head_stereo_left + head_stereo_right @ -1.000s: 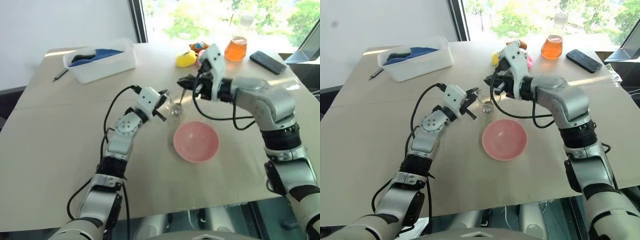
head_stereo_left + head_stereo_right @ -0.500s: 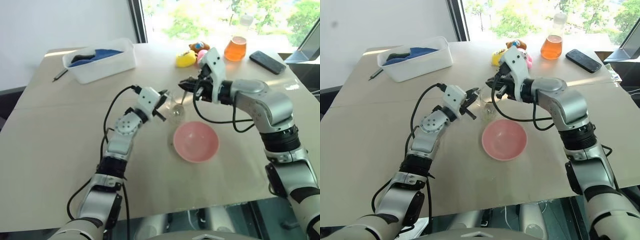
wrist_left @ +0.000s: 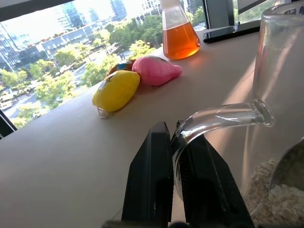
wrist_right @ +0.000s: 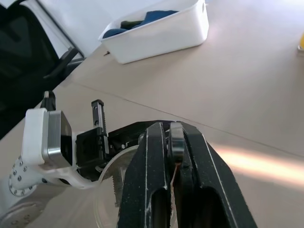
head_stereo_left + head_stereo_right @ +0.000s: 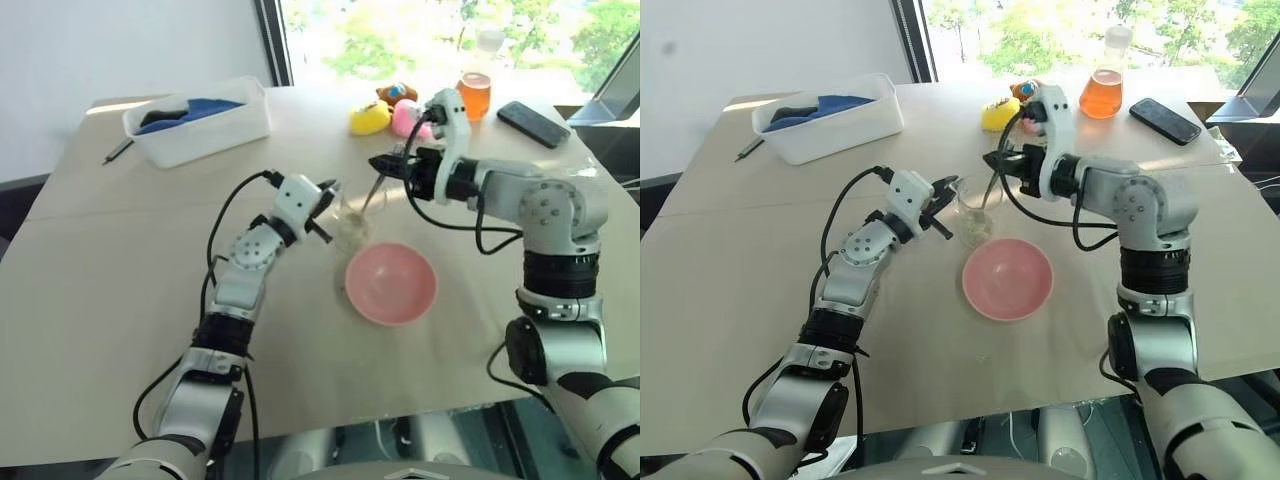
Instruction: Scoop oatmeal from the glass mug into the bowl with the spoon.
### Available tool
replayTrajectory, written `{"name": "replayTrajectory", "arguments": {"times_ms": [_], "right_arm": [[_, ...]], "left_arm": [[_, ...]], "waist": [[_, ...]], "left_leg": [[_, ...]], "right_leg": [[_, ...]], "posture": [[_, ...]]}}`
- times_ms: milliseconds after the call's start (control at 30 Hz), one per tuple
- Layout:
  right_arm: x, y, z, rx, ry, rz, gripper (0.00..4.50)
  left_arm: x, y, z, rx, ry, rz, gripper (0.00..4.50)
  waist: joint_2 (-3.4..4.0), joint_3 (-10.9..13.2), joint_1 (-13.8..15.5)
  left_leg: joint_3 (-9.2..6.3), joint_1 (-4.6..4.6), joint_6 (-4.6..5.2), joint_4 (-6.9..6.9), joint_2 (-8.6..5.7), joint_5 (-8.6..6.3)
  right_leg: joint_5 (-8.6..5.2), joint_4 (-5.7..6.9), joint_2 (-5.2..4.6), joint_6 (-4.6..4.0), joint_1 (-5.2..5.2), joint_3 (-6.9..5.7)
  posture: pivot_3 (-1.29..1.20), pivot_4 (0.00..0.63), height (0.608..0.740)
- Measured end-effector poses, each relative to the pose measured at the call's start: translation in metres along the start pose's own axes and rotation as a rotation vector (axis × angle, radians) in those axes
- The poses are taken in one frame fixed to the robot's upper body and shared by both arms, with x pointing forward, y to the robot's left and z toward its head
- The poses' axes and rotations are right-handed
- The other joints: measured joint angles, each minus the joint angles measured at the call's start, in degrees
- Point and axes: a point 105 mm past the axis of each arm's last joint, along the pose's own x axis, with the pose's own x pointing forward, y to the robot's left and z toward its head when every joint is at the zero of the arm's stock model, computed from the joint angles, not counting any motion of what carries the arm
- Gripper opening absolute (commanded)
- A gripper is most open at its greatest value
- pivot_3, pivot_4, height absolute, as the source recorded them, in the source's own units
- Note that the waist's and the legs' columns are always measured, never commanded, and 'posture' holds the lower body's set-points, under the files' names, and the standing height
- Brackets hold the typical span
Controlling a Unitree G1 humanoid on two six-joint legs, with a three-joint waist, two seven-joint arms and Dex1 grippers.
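standing near the middle of the counter (image 5: 120, 300), the mug (image 5: 352, 215) is seen as a small clear cylinder, narrower than the bowl (image 5: 391, 283) just in front of it. its curved glass handle (image 3: 223, 118) is pinched between the shut fingers of the left end effector (image 5: 325, 205). in the left wrist view, a low heap of pale beige oatmeal (image 3: 273, 204) is shown at the bottom of the mug, flaky and dry, with the spoon's rounded tip resting in it.

the spoon (image 5: 373, 192) is slim and silver, and is tilted, its lower end inside the mug and its thin handle running up to the right end effector (image 5: 385, 163), whose fingers are closed on the handle's top. in the right wrist view the handle is seen edge-on, clamped between the two black fingers (image 4: 152, 190).

the bowl is shallow, round, plain pink and smooth; whether any flakes lie in it cannot be told.

further back on the counter, a white tub (image 5: 200, 125) holding blue and dark items is set towards the left, with a dark pen (image 5: 121, 150) beside it. a yellow toy (image 5: 371, 118) and a pink toy (image 5: 408, 117) lie near a flask (image 5: 476, 92) of orange liquid, and a phone (image 5: 531, 123) lies to the right.
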Motion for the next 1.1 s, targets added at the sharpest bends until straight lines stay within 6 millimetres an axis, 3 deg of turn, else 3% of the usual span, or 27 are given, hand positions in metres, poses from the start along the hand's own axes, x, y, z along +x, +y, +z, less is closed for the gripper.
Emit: {"name": "replayTrajectory", "arguments": {"times_ms": [233, 500, 700, 1100], "right_arm": [[-0.006, -0.004, 0.008, 0.068, 0.013, -0.026, 0.0], [-0.012, -0.001, 0.03, -0.038, -0.037, -0.02, 0.0], [-0.011, 0.001, 0.032, -0.073, -0.041, -0.013, 0.0], [-0.029, -0.011, 0.032, 0.122, -0.061, -0.032, 0.0]], "left_arm": [[0.0, 0.0, 0.0, 0.003, -0.005, -0.001, 0.13], [0.001, 0.0, -0.001, 0.001, -0.004, 0.0, 0.13], [0.001, 0.0, -0.002, -0.002, -0.003, 0.004, 0.13], [0.002, -0.001, -0.002, -0.014, -0.015, 0.006, 0.13]], "waist": [[0.0, 0.0, -0.65], [0.0, 0.0, -0.78], [0.0, 0.0, -0.78], [0.0, 0.0, -0.71]], "left_leg": [[0.01, 0.0, 0.0, 0.0, 0.0, 0.0], [0.01, 0.01, 0.0, 0.01, -0.01, 0.0], [0.01, 0.01, 0.0, 0.01, -0.01, 0.0], [-0.01, 0.0, 0.0, 0.01, -0.01, 0.0]], "right_leg": [[0.0, 0.03, -0.01, 0.0, 0.0, 0.07], [0.0, 0.06, 0.0, 0.0, 0.0, 0.06], [0.0, 0.07, -0.02, 0.0, 0.0, 0.1], [0.0, 0.07, -0.04, 0.0, 0.0, 0.17]], "posture": [[0.0, 0.15, 0.74], [0.0, 0.15, 0.74], [0.0, 0.15, 0.74], [0.0, 0.15, 0.74]]}}
